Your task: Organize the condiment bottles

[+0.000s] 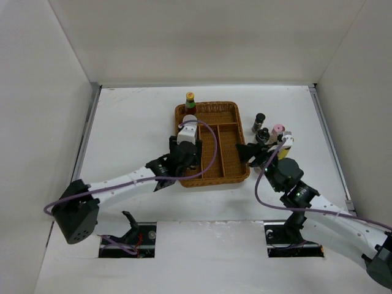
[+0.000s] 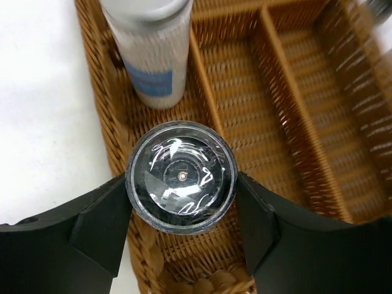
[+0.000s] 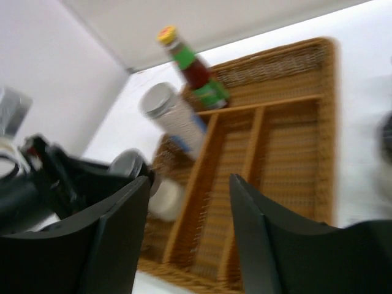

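Left gripper (image 2: 182,202): the jaws are closed on a small jar (image 2: 180,176), one black finger pressed to each side of its lid. The jar is seen from above. A round, glossy, clear lid with a dark rim is noted, with glare across it; the body below is hidden. The jar is held upright over the near end of the left compartment of the wicker tray (image 2: 318,141). Whether its base touches the weave cannot be told.

Just beyond the jar, a white cylinder (image 2: 153,55) with a grey cap and a blue label is found standing in the same compartment.

Right gripper (image 3: 190,184): the jaws are apart, and nothing is seen between or against the fingers. It is held near the tray's right side.

A bottle with a yellow cap (image 3: 196,70), a green label and dark red contents is placed at the tray's far left corner. The middle and right compartments are seen bare.

On the table (image 1: 128,122), right of the tray, a pink-capped bottle (image 1: 278,128) and a black-capped bottle (image 1: 259,118) are recorded among a small group.
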You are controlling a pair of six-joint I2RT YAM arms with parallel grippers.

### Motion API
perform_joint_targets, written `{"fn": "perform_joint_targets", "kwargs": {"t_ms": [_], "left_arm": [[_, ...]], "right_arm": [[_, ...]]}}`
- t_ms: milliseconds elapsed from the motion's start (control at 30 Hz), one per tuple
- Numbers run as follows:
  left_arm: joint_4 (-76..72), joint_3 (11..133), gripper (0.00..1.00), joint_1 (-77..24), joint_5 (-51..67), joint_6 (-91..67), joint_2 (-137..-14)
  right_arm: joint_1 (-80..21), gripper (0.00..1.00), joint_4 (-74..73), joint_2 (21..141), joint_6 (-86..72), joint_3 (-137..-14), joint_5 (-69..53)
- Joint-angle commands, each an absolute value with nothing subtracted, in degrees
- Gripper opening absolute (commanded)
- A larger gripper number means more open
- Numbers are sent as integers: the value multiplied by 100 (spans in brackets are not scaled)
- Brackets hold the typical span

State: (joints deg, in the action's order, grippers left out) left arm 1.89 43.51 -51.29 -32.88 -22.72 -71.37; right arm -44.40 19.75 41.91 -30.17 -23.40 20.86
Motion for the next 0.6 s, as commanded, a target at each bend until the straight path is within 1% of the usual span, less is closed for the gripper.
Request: {"fn": "perform_joint_targets", "kwargs": {"t_ms": [0,133,167,233,300,333,400,567], "left_arm": [[-861,4263,35,-5067,-3243,-2232,-7417],[-1019,4087,49,-5040,-3269,-2224,-7576],[-1054,4026,55,-5032,-3278,-2215,-7507],[-1090,3894,72,-4953,-3296,-2215,-7252],[-1125,3806,84,-4900,-3296,-2215,-6945],[-1169,3762,88,-4882,-3296,-2215,-6752],[-1352,3683,93,-4865,-3261,-2197,-6348],[-2222,3350,95,-4830,-3234,-2188,-5503]], "right_arm": [[-4022,65,1522,4130,-2988,-2469,2628],[-3363,73,1065,4727,-2883,-2890,2672],[-3205,75,950,4903,-2831,-2987,2707],[-2967,78,713,5237,-2708,-3181,2786],[-2809,81,563,5483,-2655,-3356,2882],[-2764,82,510,5615,-2628,-3436,2935],[-2703,85,466,5887,-2567,-3603,3032],[-2588,88,238,6582,-2435,-4095,3181]]}}
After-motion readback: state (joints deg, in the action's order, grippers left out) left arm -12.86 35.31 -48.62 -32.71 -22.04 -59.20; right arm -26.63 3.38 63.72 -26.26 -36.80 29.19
